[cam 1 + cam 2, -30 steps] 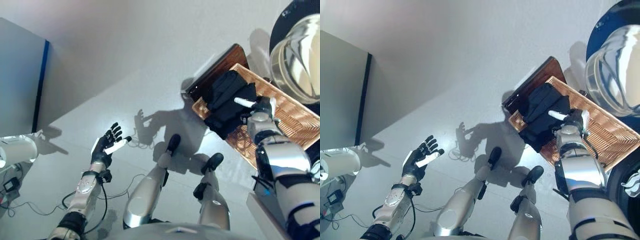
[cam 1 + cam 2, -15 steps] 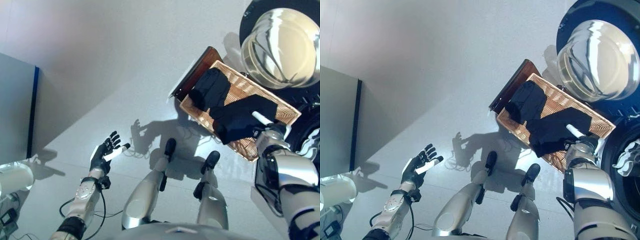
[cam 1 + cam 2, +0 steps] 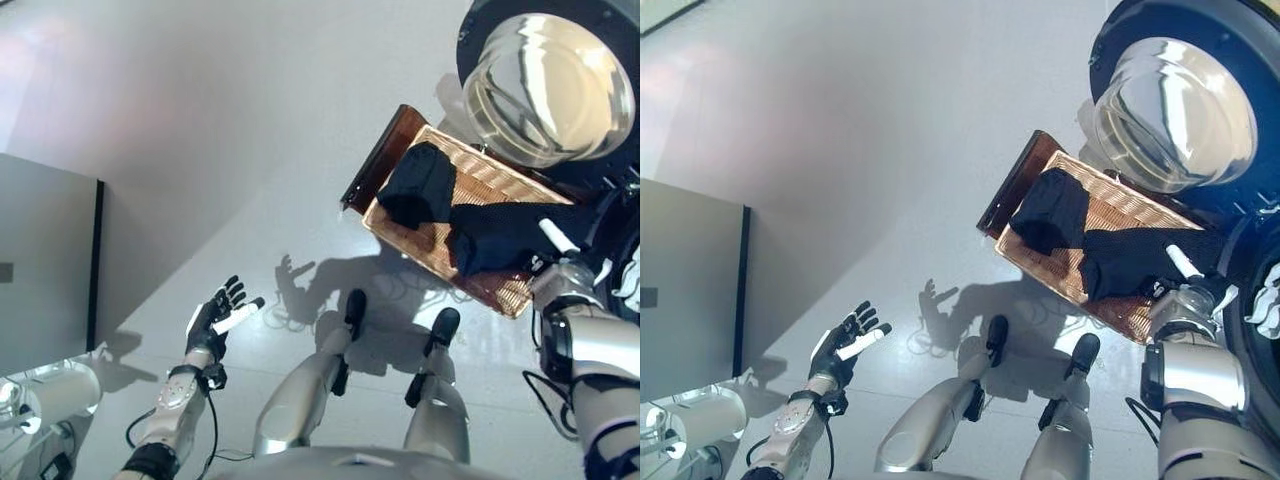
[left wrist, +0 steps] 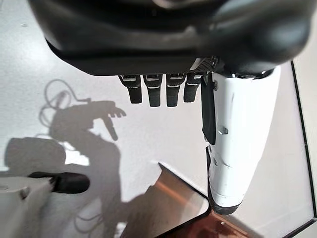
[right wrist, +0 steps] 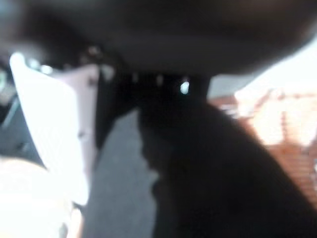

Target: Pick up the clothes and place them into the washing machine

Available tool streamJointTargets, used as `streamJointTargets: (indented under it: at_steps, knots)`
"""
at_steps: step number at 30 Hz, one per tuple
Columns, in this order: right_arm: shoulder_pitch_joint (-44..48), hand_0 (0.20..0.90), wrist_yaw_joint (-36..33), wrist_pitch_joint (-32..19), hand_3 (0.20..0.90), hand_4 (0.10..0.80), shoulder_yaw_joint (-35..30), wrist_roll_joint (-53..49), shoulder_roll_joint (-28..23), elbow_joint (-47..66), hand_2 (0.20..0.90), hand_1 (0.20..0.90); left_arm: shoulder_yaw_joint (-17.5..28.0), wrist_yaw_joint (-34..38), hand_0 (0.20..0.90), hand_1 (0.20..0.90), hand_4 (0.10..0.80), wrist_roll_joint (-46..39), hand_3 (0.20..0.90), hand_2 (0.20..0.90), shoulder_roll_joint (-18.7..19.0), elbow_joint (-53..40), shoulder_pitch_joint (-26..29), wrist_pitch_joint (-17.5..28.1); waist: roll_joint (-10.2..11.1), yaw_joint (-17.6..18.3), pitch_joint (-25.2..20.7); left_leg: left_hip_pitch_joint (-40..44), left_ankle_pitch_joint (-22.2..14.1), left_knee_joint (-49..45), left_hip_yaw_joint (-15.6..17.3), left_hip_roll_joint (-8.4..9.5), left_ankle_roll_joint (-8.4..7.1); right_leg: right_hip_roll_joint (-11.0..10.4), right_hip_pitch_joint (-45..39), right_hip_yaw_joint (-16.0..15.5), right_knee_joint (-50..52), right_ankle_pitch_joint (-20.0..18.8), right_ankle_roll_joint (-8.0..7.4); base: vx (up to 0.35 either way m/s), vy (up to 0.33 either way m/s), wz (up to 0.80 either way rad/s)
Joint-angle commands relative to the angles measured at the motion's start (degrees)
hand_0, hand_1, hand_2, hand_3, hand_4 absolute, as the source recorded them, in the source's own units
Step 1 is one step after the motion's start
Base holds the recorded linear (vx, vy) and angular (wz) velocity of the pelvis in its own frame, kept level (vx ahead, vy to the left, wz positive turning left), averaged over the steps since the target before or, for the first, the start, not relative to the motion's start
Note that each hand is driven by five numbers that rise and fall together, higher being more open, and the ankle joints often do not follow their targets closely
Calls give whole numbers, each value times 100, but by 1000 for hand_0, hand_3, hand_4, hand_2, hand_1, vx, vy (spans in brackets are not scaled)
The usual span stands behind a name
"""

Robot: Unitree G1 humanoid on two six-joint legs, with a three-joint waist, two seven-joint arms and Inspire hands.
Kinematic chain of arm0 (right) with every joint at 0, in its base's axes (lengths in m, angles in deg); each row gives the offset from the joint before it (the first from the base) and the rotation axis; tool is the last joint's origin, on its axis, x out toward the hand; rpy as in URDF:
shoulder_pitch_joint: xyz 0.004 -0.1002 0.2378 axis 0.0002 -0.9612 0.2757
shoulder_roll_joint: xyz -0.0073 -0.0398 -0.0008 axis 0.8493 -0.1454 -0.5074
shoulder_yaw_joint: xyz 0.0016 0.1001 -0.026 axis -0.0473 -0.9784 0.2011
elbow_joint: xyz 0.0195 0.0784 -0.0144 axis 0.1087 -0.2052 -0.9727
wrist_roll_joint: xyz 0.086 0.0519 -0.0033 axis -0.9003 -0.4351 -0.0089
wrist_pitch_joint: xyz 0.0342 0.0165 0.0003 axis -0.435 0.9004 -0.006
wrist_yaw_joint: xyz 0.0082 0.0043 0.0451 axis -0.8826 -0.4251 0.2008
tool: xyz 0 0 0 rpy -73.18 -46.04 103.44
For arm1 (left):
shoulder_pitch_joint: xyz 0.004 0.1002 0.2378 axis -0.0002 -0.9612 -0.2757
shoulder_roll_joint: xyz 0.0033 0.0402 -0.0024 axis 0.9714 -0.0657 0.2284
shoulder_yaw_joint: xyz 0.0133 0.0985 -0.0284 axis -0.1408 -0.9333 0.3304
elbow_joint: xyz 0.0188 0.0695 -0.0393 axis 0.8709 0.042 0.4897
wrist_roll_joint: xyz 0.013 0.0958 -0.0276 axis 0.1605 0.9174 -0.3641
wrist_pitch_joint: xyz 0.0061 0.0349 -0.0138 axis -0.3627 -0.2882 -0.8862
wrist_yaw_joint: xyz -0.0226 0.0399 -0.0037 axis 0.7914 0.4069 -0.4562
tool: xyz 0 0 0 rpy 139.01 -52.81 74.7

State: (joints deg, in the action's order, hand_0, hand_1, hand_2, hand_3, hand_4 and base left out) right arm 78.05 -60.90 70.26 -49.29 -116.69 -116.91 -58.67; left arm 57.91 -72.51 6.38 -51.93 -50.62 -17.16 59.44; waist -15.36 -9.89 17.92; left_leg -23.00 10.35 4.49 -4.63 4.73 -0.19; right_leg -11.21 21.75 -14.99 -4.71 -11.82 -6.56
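No lettering, number, label or sign can be read anywhere in these views (not on the wicker basket (image 3: 500, 185) by the right hand (image 3: 562, 262), nor on the washing machine door (image 3: 545, 85) beyond it).

left hand (image 3: 215, 316) splayed, right hand (image 3: 1188, 285) raised, clenched

We see black clothes (image 3: 500, 232) draped over a golden-brown woven basket (image 3: 492, 180) with a darker brown panel (image 3: 378, 158) at its far-left edge. Our right hand (image 3: 1188, 278) is dark with a white thumb cover, as is our left hand (image 3: 215, 315). The washing machine (image 3: 1250, 30) shows a dark blue front and a clear, silver-glinting door (image 3: 1170, 100). The floor (image 3: 220, 130) is pale grey.
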Motion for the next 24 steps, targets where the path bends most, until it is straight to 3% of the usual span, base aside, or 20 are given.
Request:
streamJointTargets:
  at_steps: [1,10,24]
  knots:
    - [-103,200,209,-730,200,300,-65,-837,-519,353,200,200,-66,11,900,900,800,-46,900,900,-47,148,-63,201,62,26,-243,-24,-256,51,62,118,-313,-47,18,7,249,348,-14,0,0,0]
    - [-646,200,793,-1498,200,300,-601,-2333,-1,1621,200,200,5,2,900,900,800,-249,900,900,-277,430,-20,227,25,286,-307,69,-317,51,227,86,-312,30,-7,231,252,375,31,24,-8,-15]
    - [-1280,200,924,-1865,200,300,-970,-2371,78,2333,200,200,66,-57,900,900,800,-300,900,900,-564,814,88,353,-117,680,-414,273,-411,51,419,56,-312,94,-88,434,301,473,84,10,-15,-11]
